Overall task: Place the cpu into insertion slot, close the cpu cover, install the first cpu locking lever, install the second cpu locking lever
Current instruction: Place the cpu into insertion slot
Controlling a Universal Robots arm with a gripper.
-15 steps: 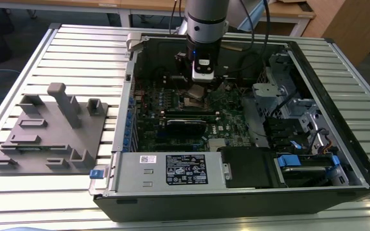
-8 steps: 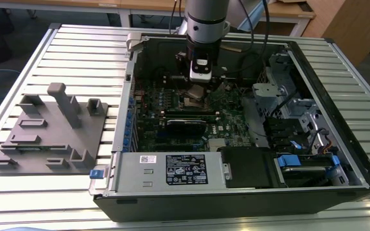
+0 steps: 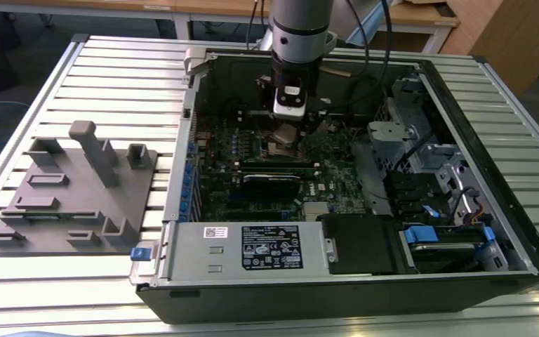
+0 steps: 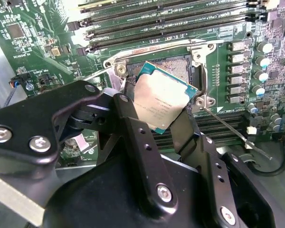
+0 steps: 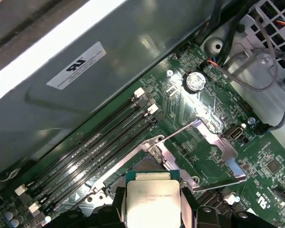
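My gripper [image 3: 286, 130] reaches down into the open computer case and is shut on the cpu [image 4: 162, 100], a flat square chip with a silver-grey top. The black fingers [image 4: 133, 124] clamp two opposite edges of the cpu [image 5: 152, 202], which is held tilted a little above the insertion slot [image 4: 178, 66]. The dark-centred insertion slot [image 5: 135, 167] lies uncovered on the green board. Beside it the cpu cover [image 5: 223, 147], a silvery frame with a square window, is swung open. A thin locking lever [image 4: 230, 132] sticks out free next to the socket.
Long black memory slots [image 5: 95, 147] run beside the socket. The case wall [image 5: 133, 57] stands close behind them. A power supply [image 3: 250, 249] and a drive cage with cables [image 3: 410, 140] flank the board. A grey fixture [image 3: 73, 189] sits on the slatted table at the exterior view's left.
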